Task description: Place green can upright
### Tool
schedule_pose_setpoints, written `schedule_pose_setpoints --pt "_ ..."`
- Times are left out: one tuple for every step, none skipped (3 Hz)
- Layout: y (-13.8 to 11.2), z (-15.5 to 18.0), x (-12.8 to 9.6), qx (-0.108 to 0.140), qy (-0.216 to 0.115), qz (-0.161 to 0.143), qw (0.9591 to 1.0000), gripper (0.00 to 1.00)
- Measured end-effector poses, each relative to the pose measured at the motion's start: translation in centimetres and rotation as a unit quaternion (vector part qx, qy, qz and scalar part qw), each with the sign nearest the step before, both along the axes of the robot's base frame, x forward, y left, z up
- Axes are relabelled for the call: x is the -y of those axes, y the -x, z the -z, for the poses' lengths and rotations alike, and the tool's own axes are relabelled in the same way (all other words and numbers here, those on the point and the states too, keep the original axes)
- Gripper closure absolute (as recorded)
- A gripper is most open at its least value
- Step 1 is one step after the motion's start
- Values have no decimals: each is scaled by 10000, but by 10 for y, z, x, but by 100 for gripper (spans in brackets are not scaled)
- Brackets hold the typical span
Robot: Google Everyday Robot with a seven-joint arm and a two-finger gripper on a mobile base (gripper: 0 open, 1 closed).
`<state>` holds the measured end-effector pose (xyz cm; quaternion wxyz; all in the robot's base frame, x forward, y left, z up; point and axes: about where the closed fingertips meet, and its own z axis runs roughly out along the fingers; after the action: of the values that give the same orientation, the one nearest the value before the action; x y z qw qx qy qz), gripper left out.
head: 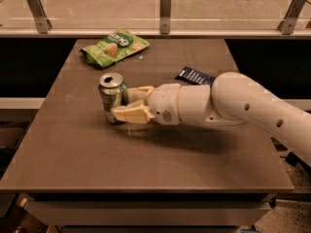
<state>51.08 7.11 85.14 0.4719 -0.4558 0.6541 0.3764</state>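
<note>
The green can (110, 97) stands nearly upright on the brown table (146, 154), left of centre, its silver top with the opening facing up. My gripper (124, 104) reaches in from the right with its cream fingers (130, 114) on either side of the can, shut on it. The can's base is at the table surface. The white arm (243, 108) stretches off to the right.
A flat green snack bag (115, 46) lies at the back left of the table. A dark blue packet (194, 75) lies behind my arm, partly hidden. A glass railing with metal posts (165, 4) runs behind the table.
</note>
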Motion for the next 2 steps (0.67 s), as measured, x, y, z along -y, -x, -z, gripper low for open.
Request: schedule_pose_setpoints --pt "0 9 3 5 -85 48 10000 100" --pt "0 8 3 5 -85 46 10000 82"
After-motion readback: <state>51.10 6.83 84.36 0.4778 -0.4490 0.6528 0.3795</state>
